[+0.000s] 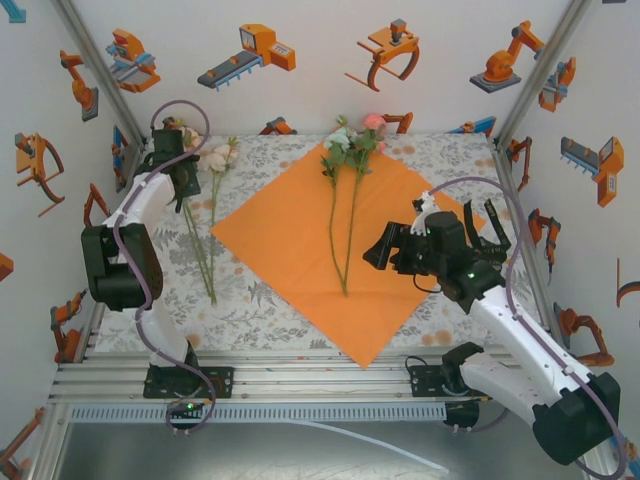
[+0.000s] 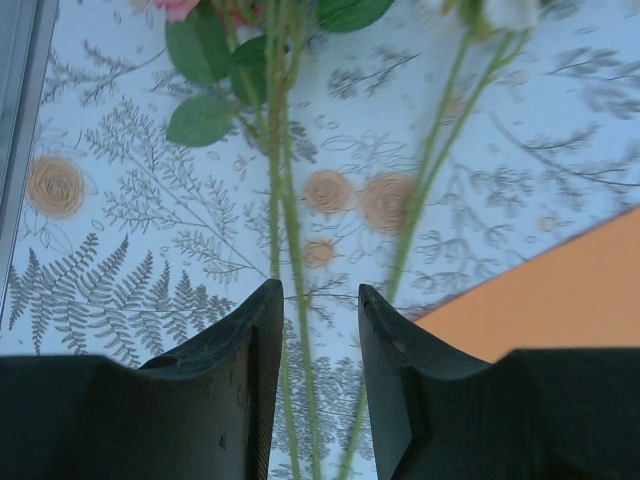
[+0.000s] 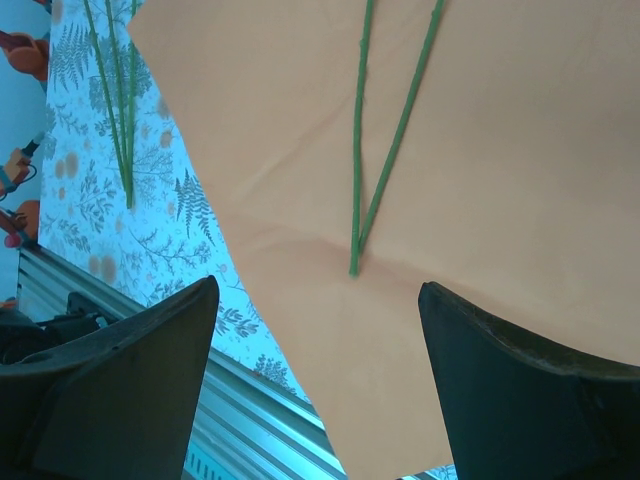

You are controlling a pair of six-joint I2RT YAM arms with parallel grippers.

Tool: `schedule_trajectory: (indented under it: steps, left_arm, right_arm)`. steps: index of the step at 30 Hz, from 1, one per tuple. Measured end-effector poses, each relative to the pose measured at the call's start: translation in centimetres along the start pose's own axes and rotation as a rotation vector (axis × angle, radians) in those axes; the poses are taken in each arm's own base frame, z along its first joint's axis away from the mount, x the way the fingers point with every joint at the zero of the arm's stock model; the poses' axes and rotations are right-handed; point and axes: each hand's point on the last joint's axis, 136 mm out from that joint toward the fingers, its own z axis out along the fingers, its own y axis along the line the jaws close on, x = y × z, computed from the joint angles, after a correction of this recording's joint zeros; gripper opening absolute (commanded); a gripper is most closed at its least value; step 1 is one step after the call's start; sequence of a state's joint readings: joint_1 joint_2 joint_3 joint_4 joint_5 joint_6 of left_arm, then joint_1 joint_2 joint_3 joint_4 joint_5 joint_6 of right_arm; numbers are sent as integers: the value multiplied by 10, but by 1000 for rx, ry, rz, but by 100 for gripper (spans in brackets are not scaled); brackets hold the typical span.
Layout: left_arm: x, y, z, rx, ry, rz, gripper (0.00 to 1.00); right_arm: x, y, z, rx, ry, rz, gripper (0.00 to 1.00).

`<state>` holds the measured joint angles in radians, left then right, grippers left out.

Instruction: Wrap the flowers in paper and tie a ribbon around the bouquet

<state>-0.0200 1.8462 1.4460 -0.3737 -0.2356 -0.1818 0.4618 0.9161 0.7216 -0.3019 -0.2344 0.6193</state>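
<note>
Your left arm stretches back-left; the left gripper (image 2: pixel 320 298) is slightly parted, with flower stems on the table below its fingers. The right gripper (image 3: pixel 318 300), spread wide, hovers over the paper (image 3: pixel 520 150), two stems just ahead.

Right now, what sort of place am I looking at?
Likely a robot-lab work cell staged as a florist bench: white walls printed with orange robot pictures, aluminium frame posts, and a floral-print tablecloth carrying a bright orange paper sheet and long-stemmed flowers.
</note>
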Motion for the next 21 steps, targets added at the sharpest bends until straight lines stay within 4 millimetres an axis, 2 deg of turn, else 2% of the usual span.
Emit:
schedule_trajectory:
  steps: [7, 10, 13, 19, 21]
  left_arm:
    - [32, 11, 54, 16, 146, -34, 39]
    - [42, 13, 68, 25, 184, -47, 38]
    - [49, 14, 74, 38, 209, -64, 28]
    - [49, 14, 73, 53, 212, -79, 20]
    - [47, 14, 71, 53, 207, -79, 15]
  right_arm:
    - [-8, 2, -10, 2, -51, -19, 75]
    - [-11, 3, -14, 3, -70, -24, 75]
    - [-12, 2, -14, 7, -74, -27, 75]
    - [-11, 2, -14, 9, -71, -27, 75]
    - [-11, 2, -13, 10, -69, -26, 75]
